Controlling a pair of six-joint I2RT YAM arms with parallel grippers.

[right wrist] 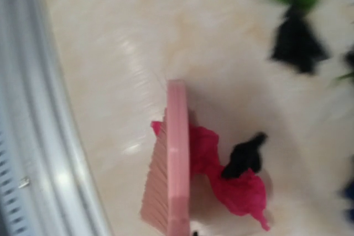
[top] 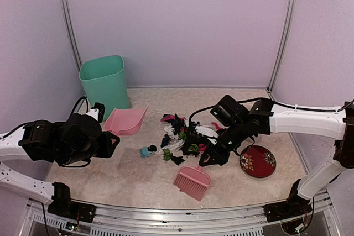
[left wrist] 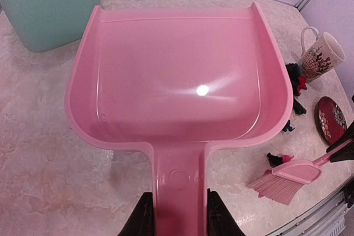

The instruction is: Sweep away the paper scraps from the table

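- At desk [top: 133,183] centre, top view: paper scraps [top: 178,136] sit in one loose pile, black, white, pink and green, with a teal bit at the pile's 9 o'clock edge.
- Left tool [left wrist: 180,214] is clamped on the handle of the pink dustpan [left wrist: 177,81], and its fingers [left wrist: 142,216] press the handle from both sides.
- Dustpan sits at 9 o'clock of the pile, apart from it, with its open mouth pointing away from the left tool.
- Green bin [top: 105,84] stands upright at 11 o'clock of the dustpan, just beside it.
- Right tool [top: 213,158] is at the pile's 4 o'clock edge, closed on the handle of the pink brush [top: 192,182].
- Brush is tilted, bristles down on the desk at 6 o'clock of the pile, near the front rail [top: 182,214].
- Right wrist view is blurred: a magenta scrap with a black bit lies against the brush's side, and green and black bits are toward 1 o'clock.
- Red patterned plate [top: 258,161] lies flat at 3 o'clock of the right tool, just beside it.
- Mug [left wrist: 322,53] stands at 2 o'clock in the left wrist view, with a few scraps at its base.
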